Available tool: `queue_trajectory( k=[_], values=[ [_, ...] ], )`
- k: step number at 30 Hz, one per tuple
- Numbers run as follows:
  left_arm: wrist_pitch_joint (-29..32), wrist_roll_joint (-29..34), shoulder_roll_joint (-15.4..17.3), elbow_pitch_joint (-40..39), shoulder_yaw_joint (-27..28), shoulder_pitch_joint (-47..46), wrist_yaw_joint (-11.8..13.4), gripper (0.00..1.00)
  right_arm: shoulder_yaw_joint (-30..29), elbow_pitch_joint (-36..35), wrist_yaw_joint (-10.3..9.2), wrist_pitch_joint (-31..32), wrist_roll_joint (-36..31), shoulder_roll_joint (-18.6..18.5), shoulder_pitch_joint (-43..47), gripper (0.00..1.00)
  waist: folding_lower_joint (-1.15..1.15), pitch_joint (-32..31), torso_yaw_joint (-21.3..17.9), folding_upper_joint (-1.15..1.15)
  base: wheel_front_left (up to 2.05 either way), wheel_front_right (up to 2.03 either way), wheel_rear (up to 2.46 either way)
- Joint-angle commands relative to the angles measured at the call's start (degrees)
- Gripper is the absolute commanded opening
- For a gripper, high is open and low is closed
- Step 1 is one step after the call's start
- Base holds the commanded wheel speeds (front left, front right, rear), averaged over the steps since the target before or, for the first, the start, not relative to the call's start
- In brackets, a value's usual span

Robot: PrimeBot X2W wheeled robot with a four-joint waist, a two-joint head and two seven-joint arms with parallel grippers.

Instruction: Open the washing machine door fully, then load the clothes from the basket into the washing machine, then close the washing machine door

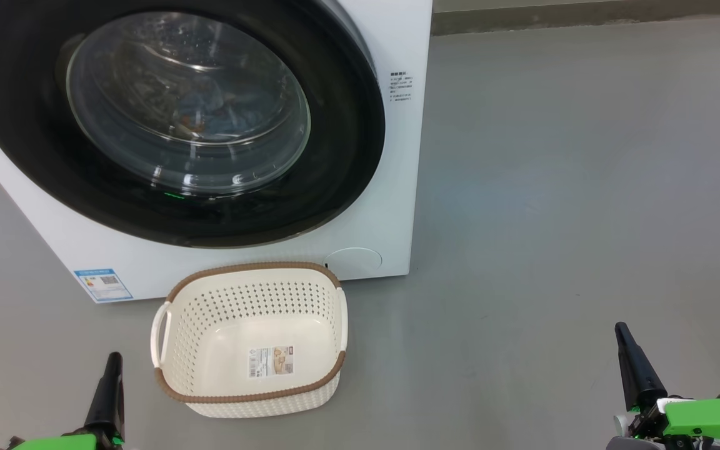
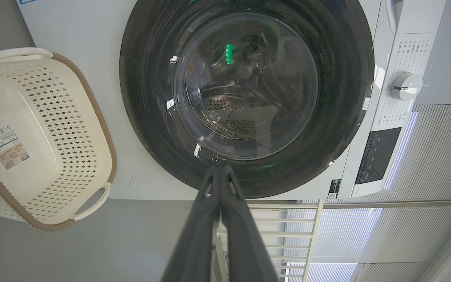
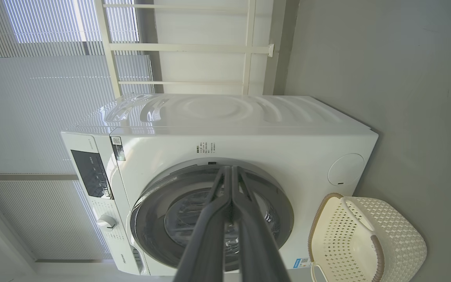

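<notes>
The white washing machine [image 1: 400,187] stands at the upper left of the head view, its glossy black round door [image 1: 347,156] closed flat against the front. Through the glass bowl I dimly see the clothes [image 1: 210,117], bluish cloth with an orange mark, inside the drum. On the floor just in front sits the cream basket [image 1: 241,270] with its brown rim; it holds nothing but its label. My left gripper [image 1: 113,359] is shut at the lower left beside the basket. Far off at the lower right, my right gripper [image 1: 621,330] is shut too. Both wrist views show fingers pressed together, left [image 2: 219,168] and right [image 3: 231,168], aimed at the door.
Grey floor [image 1: 554,187] spreads wide to the right of the machine. A blue energy sticker [image 1: 102,284] and a round service cover [image 1: 354,259] mark the machine's lower front. The control panel with its knob [image 2: 405,86], a white rack [image 3: 194,47] and window blinds lie behind.
</notes>
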Motion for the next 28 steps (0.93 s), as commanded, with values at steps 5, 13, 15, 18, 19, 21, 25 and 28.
queue_trajectory(
  k=[5, 13, 15, 18, 19, 21, 25, 28],
  values=[
    [0.4, -0.1, 1.1, -1.1, 1.9, -2.3, -0.6, 0.0, 1.3, -1.4, -0.05, 0.4, -0.1, -0.2, -2.3, 0.0, 0.0, 0.0, 0.0, 0.0, 0.0, 0.0, 0.0],
    [0.4, -0.1, 1.1, -1.1, 1.9, -2.3, -0.6, 0.0, 1.2, -1.4, -0.05, 0.4, -0.1, -0.2, -2.3, 0.0, 0.0, 0.0, 0.0, 0.0, 0.0, 0.0, 0.0],
    [0.4, -0.1, 1.1, -1.1, 1.9, -2.3, -0.6, 0.0, 1.2, -1.4, -0.05, 0.4, -0.2, -0.2, -2.3, 0.0, 0.0, 0.0, 0.0, 0.0, 0.0, 0.0, 0.0],
    [0.4, -0.1, 1.1, -1.1, 1.9, -2.3, -0.6, 0.0, 1.2, -1.4, -0.05, 0.4, -0.2, -0.2, -2.3, 0.0, 0.0, 0.0, 0.0, 0.0, 0.0, 0.0, 0.0],
    [0.4, -0.1, 1.1, -1.1, 1.9, -2.3, -0.6, 0.0, 1.2, -1.4, -0.05, 0.4, -0.2, -0.2, -2.3, 0.0, 0.0, 0.0, 0.0, 0.0, 0.0, 0.0, 0.0],
    [0.4, -0.1, 1.1, -1.1, 1.9, -2.3, -0.6, 0.0, 1.2, -1.4, -0.05, 0.4, -0.2, -0.2, -2.3, 0.0, 0.0, 0.0, 0.0, 0.0, 0.0, 0.0, 0.0],
    [0.4, -0.1, 1.1, -1.1, 1.9, -2.3, -0.6, 0.0, 1.2, -1.4, -0.05, 0.4, -0.2, -0.2, -2.3, 0.0, 0.0, 0.0, 0.0, 0.0, 0.0, 0.0, 0.0],
    [0.5, -0.1, 1.1, -1.1, 1.9, -2.3, -0.6, 0.0, 1.2, -1.4, -0.05, 0.4, -0.2, -0.2, -2.3, 0.0, 0.0, 0.0, 0.0, 0.0, 0.0, 0.0, 0.0]
  ],
)
